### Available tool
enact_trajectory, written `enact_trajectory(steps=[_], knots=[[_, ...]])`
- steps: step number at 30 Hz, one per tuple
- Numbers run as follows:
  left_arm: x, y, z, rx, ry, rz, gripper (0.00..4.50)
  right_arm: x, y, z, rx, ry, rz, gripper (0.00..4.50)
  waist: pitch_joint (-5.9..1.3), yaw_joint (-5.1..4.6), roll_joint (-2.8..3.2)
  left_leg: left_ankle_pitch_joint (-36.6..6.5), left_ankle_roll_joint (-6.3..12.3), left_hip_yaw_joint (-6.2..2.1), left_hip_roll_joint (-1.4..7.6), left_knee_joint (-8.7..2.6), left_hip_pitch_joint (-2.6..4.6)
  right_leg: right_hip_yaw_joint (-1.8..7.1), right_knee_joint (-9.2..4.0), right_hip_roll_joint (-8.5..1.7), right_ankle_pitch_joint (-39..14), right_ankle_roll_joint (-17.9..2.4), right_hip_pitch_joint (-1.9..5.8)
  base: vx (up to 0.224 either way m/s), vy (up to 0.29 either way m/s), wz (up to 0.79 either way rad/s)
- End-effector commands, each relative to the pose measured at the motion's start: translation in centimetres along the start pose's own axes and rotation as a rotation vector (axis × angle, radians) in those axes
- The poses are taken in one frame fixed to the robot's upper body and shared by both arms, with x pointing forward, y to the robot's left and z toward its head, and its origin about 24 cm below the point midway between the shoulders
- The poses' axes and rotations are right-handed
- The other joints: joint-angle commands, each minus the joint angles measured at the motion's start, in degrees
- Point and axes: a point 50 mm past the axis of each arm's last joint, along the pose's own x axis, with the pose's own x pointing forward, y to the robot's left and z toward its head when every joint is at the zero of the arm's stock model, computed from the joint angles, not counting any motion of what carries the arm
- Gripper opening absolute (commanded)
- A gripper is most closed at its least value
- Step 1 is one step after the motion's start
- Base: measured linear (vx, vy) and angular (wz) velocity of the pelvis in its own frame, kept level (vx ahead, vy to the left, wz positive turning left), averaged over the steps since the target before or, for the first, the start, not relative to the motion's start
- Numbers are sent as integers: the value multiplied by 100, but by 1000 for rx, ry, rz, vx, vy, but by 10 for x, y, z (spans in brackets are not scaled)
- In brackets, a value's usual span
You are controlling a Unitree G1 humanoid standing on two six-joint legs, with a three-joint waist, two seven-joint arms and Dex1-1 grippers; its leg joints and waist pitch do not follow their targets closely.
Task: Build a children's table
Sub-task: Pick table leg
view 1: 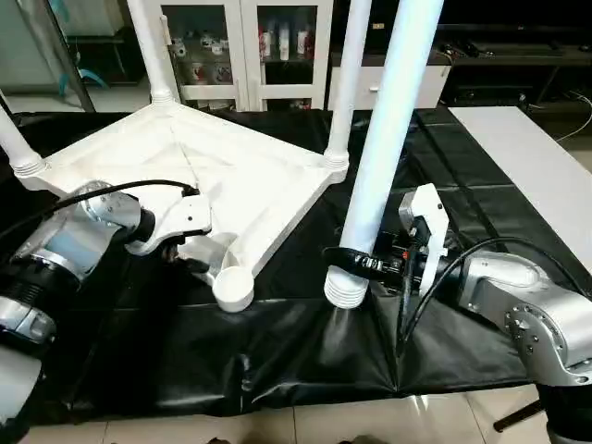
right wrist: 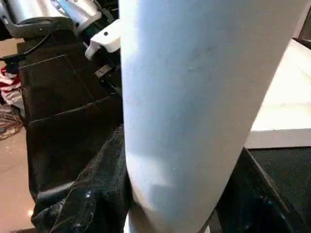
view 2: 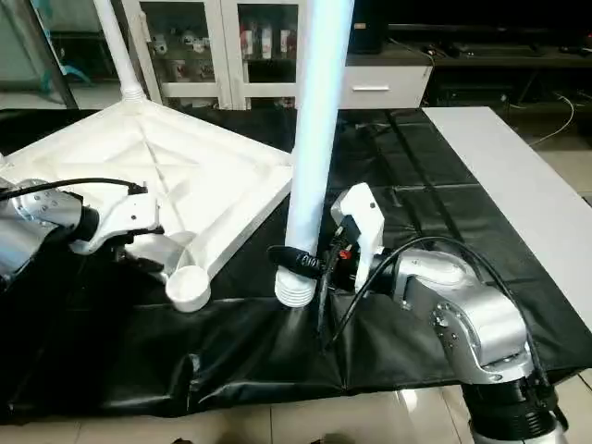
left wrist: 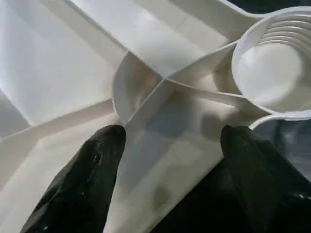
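Tabletop (view 1: pixel 199 162), white plastic, is seen upside down w/ ribbed underside up on the black-covered work surface (view 1: pixel 277 342). Three legs are already seated in corner sockets: far-left leg (view 1: pixel 148 46), far-right leg (view 1: pixel 347 74), left-edge leg (view 1: pixel 14 139). The near corner socket (view 1: pixel 233 289) is open and empty, pointing toward the robot.

Between that socket and the fourth leg (view 1: pixel 388 129) a strip of bare black cover is seen; nothing lies on it. The fourth leg is held roughly upright, slightly tilted, just beside the tabletop's near-right edge, its ribbed threaded end (view 1: pixel 345 289) well clear of the cover.

R gripper (view 1: pixel 356 262) is closed around that leg just above the threaded end, black fingers (right wrist: pixel 92 194) wrapped on both sides. L gripper (left wrist: pixel 167 138) is spread wide, fingertips (left wrist: pixel 104 145) straddling a rib junction of the underside next to the empty socket; contact w/ the plastic cannot be told.

The cover is wrinkled at the near edge, over a light tiled floor (view 1: pixel 277 421). A white board (view 1: pixel 527 162) lies on the right. Behind, a white glass-door cabinet (view 1: pixel 245 46) w/ small items on shelves is seen.
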Motion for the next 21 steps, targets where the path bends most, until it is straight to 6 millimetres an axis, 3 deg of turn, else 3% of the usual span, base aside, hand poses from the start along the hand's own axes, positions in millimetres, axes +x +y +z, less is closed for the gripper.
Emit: enact_trajectory(steps=[1, 3, 6, 11, 16, 21], knots=[[4, -10, -15, -46, 58, -105, 359, -4, 2, 7, -23, -17, 13, 186, -371, 34, 70, -1726, -72, 30, 28, -447, -23, 242, -482, -228, -2254, -898, 279, 0, 0, 0], [-2, -5, -11, -55, 22, -80, 359, -5, 3, 9, -21, -22, 27, 186, -374, 41, 75, -1674, -68, 49, 26, -441, -13, 250, -452, -220, -1933, -1064, 290, 0, 0, 0], [-11, -1, -10, -65, 9, -80, 359, -7, 6, 11, -20, -26, 62, 186, -378, 51, 74, -1609, -42, 60, 23, -438, -13, 253, -435, -215, -1762, -1146, 306, 0, 0, 0], [-19, 4, -4, -67, -39, -64, 359, -8, 8, 11, -19, -24, 79, 186, -362, 58, 81, -1728, -54, 58, 30, -445, 7, 253, -458, -228, -2001, -1121, 292, 0, 0, 0], [-22, 2, -9, -60, 12, -98, 359, -8, 10, 10, -17, -17, 97, 186, -352, 80, 95, -1817, -84, 50, 33, -451, 18, 254, -473, -230, -2180, -1043, 281, 0, 0, 0], [-19, -1, -9, -32, 17, -100, 359, -9, 12, 9, -16, -13, 111, 186, -361, 105, 87, -1770, -99, 46, 41, -457, 11, 255, -451, -227, -1995, -1091, 290, 0, 0, 0]])
